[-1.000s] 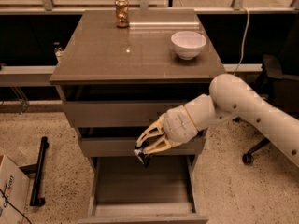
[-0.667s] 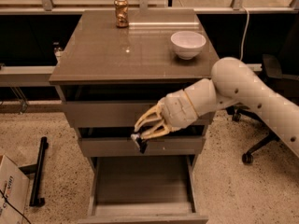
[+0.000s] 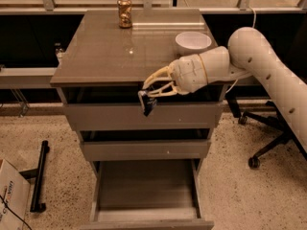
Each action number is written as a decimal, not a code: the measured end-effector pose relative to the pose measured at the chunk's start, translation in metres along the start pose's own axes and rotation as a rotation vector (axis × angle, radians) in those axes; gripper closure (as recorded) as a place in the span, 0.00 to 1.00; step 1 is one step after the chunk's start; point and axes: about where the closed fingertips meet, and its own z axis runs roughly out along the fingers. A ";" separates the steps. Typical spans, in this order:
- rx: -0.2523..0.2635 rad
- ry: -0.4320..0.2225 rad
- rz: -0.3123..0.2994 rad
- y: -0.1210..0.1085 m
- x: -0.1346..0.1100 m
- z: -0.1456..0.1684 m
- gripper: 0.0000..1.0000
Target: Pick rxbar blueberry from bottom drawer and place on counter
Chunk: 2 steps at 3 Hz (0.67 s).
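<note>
My gripper [image 3: 146, 94] is shut on the rxbar blueberry [image 3: 147, 104], a small dark bar hanging down from the fingertips. It hovers in front of the cabinet, at the level of the counter's [image 3: 105, 51] front edge, over the top drawer front. The bottom drawer [image 3: 146, 186] is pulled out below and its tray shows nothing inside. The white arm reaches in from the right.
A gold can [image 3: 124, 12] stands at the counter's back edge. A white bowl [image 3: 193, 42] sits on the counter's right side, just behind my wrist. An office chair base [image 3: 268, 138] is at the right. A cardboard box [image 3: 9, 195] and a black bar [image 3: 38, 176] lie on the floor at the left.
The gripper has risen with the bar from in front of the middle drawer up to the counter's front edge, and shifted slightly right.
</note>
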 end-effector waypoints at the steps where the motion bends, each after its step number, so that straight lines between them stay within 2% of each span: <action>1: 0.135 0.030 0.089 -0.055 0.020 -0.030 1.00; 2: 0.135 0.029 0.089 -0.055 0.020 -0.030 1.00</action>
